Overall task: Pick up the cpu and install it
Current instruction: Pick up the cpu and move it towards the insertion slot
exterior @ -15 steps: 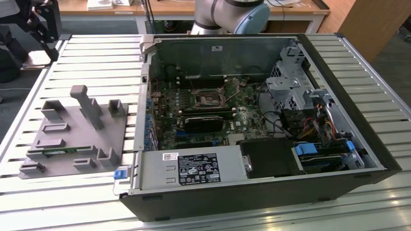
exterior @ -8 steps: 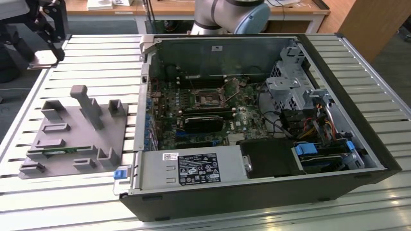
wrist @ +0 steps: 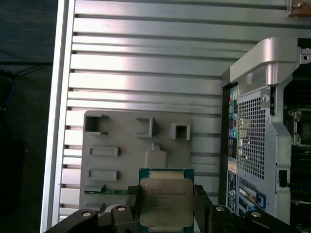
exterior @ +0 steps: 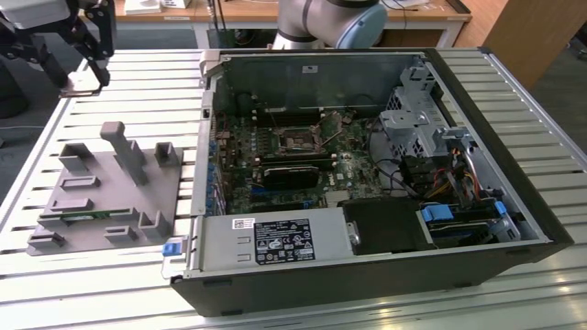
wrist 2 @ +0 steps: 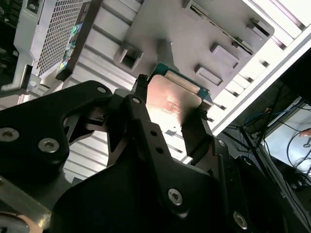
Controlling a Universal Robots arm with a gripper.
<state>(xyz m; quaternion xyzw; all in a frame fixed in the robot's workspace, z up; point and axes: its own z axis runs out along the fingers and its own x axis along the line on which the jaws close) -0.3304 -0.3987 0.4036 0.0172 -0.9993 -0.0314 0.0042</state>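
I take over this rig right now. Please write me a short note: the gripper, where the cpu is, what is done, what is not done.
Gripper: shut on the cpu, one finger on each of two opposite edges.
Place: cpu held in the air near the grey tray, to the exterior view's left of the open computer case.
Done: cpu is picked up.
Left: cpu is not yet in the motherboard socket.
Other: a green memory stick lies in the tray.

Over at the exterior view's upper left the hand [exterior: 81, 77] hangs in the air. Its black fingers [wrist: 132, 201] point downward and press against two opposite edges of the cpu [wrist: 166, 201], which is held flat between them. The arm's pale joint [exterior: 330, 20] bulks behind.
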